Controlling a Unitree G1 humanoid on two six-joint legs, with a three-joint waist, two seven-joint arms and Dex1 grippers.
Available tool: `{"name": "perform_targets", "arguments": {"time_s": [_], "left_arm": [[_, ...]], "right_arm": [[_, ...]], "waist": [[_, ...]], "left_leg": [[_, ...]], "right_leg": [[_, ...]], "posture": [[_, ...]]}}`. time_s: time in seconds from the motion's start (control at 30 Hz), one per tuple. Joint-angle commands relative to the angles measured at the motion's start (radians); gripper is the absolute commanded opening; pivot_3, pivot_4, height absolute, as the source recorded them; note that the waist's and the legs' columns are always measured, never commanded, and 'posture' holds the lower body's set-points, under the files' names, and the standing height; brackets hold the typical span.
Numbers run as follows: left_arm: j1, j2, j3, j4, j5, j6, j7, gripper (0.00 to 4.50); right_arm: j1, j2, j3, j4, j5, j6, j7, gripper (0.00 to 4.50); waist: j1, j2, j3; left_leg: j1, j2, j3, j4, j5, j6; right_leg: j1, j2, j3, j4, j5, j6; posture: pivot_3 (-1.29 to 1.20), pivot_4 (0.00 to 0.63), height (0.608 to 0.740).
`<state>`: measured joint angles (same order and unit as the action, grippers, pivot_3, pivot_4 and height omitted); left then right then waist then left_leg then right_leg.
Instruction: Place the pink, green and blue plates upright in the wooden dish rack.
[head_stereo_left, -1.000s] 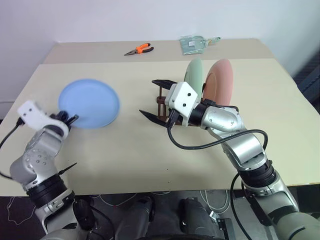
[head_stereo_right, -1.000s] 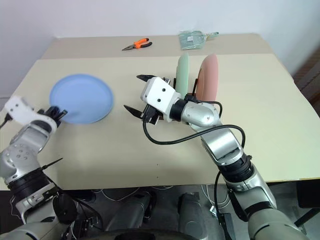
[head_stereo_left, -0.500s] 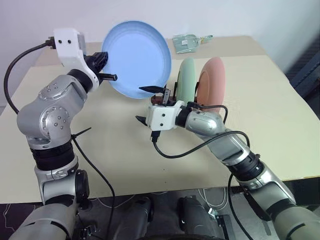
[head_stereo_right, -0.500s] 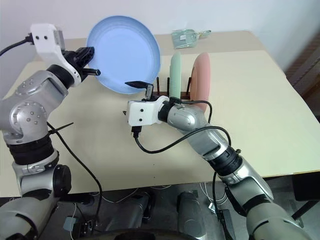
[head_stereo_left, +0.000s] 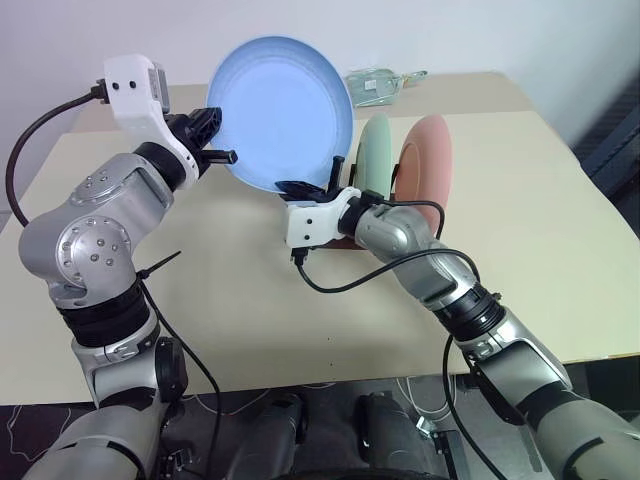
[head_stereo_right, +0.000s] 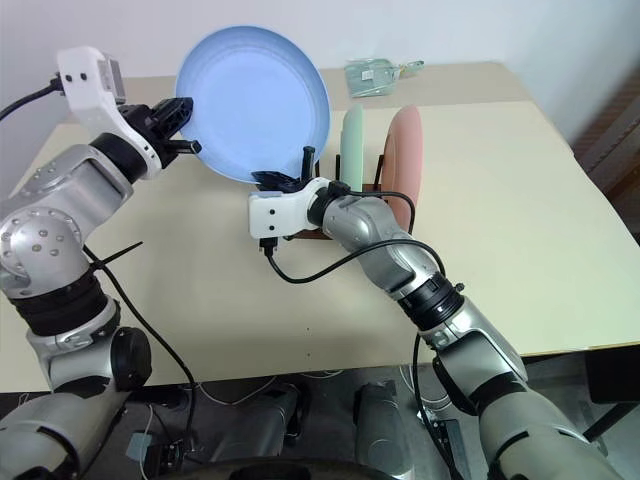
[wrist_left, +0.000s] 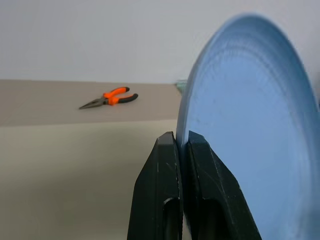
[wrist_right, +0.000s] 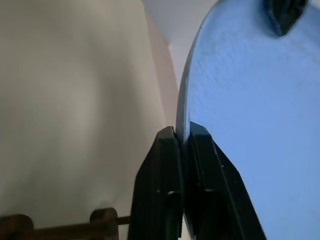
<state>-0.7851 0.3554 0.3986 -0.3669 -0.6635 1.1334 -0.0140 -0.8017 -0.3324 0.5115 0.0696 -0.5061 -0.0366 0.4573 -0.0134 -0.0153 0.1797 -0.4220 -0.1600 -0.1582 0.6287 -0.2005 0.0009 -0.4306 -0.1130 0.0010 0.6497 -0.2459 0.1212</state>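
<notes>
The blue plate (head_stereo_left: 280, 105) is held up on edge above the table, its face toward me. My left gripper (head_stereo_left: 218, 138) is shut on its left rim, its black fingers (wrist_left: 167, 165) pinching the edge. My right gripper (head_stereo_left: 298, 187) is shut on the plate's lower rim (wrist_right: 186, 107). Just to the right stand the green plate (head_stereo_left: 377, 150) and the pink plate (head_stereo_left: 430, 160), both upright in the wooden dish rack (wrist_right: 60, 230). In the eye views my right hand hides most of the rack.
Orange-handled pliers (wrist_left: 110, 97) lie on the far table behind the blue plate. A clear greenish dustpan (head_stereo_left: 380, 85) sits at the back near the wall. The beige table (head_stereo_left: 560, 250) extends bare to the right of the rack and to the front.
A second ago the blue plate lay low by the table; my left gripper raised it upright. My right gripper, open until now, moved in and shut on its lower rim.
</notes>
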Motion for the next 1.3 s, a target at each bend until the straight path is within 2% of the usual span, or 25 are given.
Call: {"name": "perform_targets", "arguments": {"time_s": [0.03, 0.07, 0.13, 0.23, 0.4, 0.5, 0.6, 0.77, 0.97, 1.3], "left_arm": [[-0.059, -0.049, 0.087, -0.012, -0.002, -0.182, 0.039, 1.46], [-0.078, -0.057, 0.123, 0.012, 0.012, -0.235, 0.067, 1.94], [-0.085, -0.037, 0.146, 0.051, 0.06, -0.317, 0.095, 1.94], [-0.01, 0.079, 0.088, 0.115, 0.228, -0.478, 0.063, 1.94], [0.089, 0.135, 0.067, 0.178, 0.305, -0.624, 0.013, 1.94], [0.319, 0.205, -0.089, 0.196, 0.457, -0.761, -0.114, 1.94], [0.494, 0.141, -0.155, 0.146, 0.405, -0.812, -0.211, 1.94], [0.629, 0.098, -0.242, 0.105, 0.405, -0.864, -0.326, 1.94], [0.677, 0.074, -0.283, 0.072, 0.371, -0.865, -0.415, 1.94], [0.697, 0.069, -0.311, 0.049, 0.377, -0.837, -0.443, 1.94]], "right_arm": [[0.007, 0.016, -0.025, -0.051, -0.013, -0.019, -0.019, 0.0], [0.014, 0.019, -0.029, -0.059, -0.01, -0.027, -0.026, 0.0], [0.027, 0.024, -0.042, -0.073, 0.001, -0.04, -0.035, 0.0], [0.054, 0.035, -0.082, -0.108, 0.051, -0.057, -0.039, 0.0], [0.087, 0.042, -0.124, -0.152, 0.119, -0.073, -0.013, 0.0], [0.128, 0.077, -0.19, -0.233, 0.298, -0.052, 0.034, 0.0], [0.155, 0.183, -0.289, -0.368, 0.585, 0.153, 0.061, 0.0], [0.197, 0.321, -0.421, -0.498, 0.945, 0.485, -0.017, 0.0], [0.215, 0.387, -0.487, -0.524, 1.091, 0.647, -0.146, 0.0], [0.217, 0.406, -0.553, -0.498, 1.233, 0.733, -0.242, 0.0]], "waist": [[0.003, 0.0, 0.0], [0.003, -0.001, 0.0], [0.001, -0.001, 0.001], [-0.007, -0.001, 0.0], [0.005, -0.002, 0.001], [0.001, -0.002, 0.0], [0.001, -0.001, 0.0], [0.001, -0.004, 0.001], [0.001, -0.002, 0.001], [0.0, -0.002, 0.001]], "left_leg": [[0.0, 0.0, 0.0, 0.0, 0.0, 0.0], [0.0, 0.0, 0.0, 0.0, 0.0, 0.0], [0.0, 0.0, 0.0, 0.0, 0.0, 0.0], [0.001, 0.0, 0.002, -0.002, 0.0, 0.0], [0.003, 0.001, 0.004, -0.002, 0.0, 0.0], [0.003, 0.0, 0.004, -0.002, 0.0, 0.0], [0.007, 0.0, 0.01, -0.007, -0.001, 0.002], [0.007, 0.004, 0.009, -0.007, -0.005, 0.008], [0.009, 0.005, 0.012, -0.009, -0.006, 0.005], [0.009, 0.006, 0.016, -0.014, -0.005, 0.007]], "right_leg": [[0.0, 0.0, 0.0, 0.0, 0.0, 0.0], [0.0, 0.0, 0.0, 0.0, 0.0, 0.0], [0.0, 0.0, 0.0, 0.0, 0.0, 0.0], [-0.001, 0.0, 0.001, 0.0, 0.0, 0.0], [0.0, 0.001, 0.004, 0.0, 0.0, 0.0], [0.001, 0.0, 0.004, 0.0, 0.0, 0.0], [0.001, 0.0, 0.011, -0.001, 0.0, 0.0], [0.0, 0.002, 0.012, 0.0, 0.001, -0.002], [-0.001, 0.001, 0.013, -0.001, 0.001, -0.003], [-0.004, 0.001, 0.015, -0.001, 0.001, -0.003]], "posture": [[0.0, 0.15, 0.72], [0.0, 0.15, 0.72], [0.0, 0.15, 0.72], [0.0, 0.15, 0.72], [0.0, 0.15, 0.72], [0.0, 0.15, 0.72], [0.0, 0.15, 0.72], [0.0, 0.15, 0.72], [0.0, 0.15, 0.72], [0.0, 0.15, 0.72]]}}
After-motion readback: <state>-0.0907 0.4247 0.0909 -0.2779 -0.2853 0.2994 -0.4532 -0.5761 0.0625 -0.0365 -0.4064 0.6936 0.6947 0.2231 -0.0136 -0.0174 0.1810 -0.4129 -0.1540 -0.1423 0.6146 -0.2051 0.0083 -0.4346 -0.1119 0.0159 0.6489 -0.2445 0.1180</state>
